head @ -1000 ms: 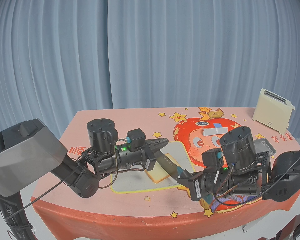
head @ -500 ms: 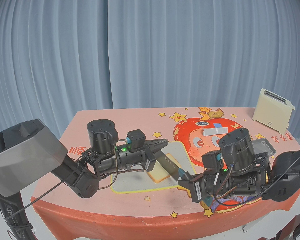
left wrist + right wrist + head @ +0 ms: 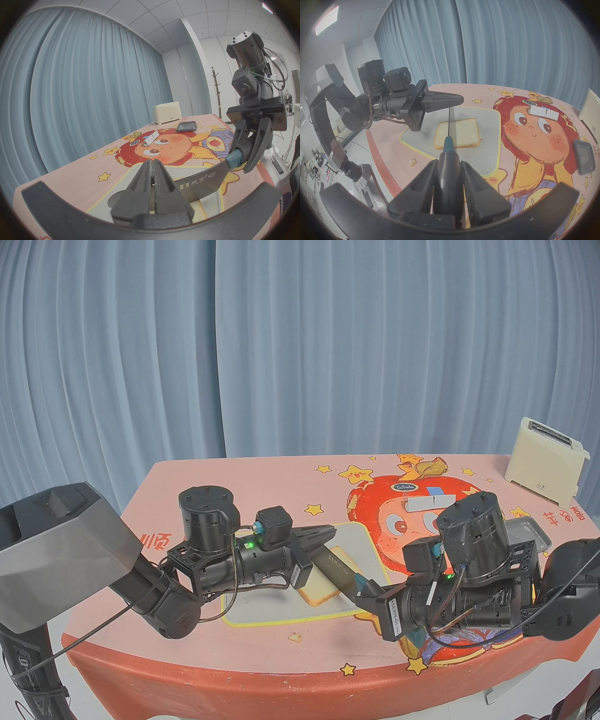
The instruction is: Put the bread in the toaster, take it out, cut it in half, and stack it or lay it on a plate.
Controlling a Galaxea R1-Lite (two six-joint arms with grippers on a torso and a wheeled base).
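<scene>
Lab: full-wall curtain (image 3: 312, 334), cartoon tablecloth (image 3: 250, 480).

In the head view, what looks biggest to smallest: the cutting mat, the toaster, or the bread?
1. cutting mat
2. toaster
3. bread, though the knife hides part of it

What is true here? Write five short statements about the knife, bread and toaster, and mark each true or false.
1. The toaster stands at the far right corner of the table. True.
2. The right gripper holds the knife by its handle. True.
3. The bread is in the toaster. False: it lies flat on the grey mat.
4. The left gripper is wide open. False: it is shut, at the blade's far end.
5. The blade is over the bread. True.
</scene>
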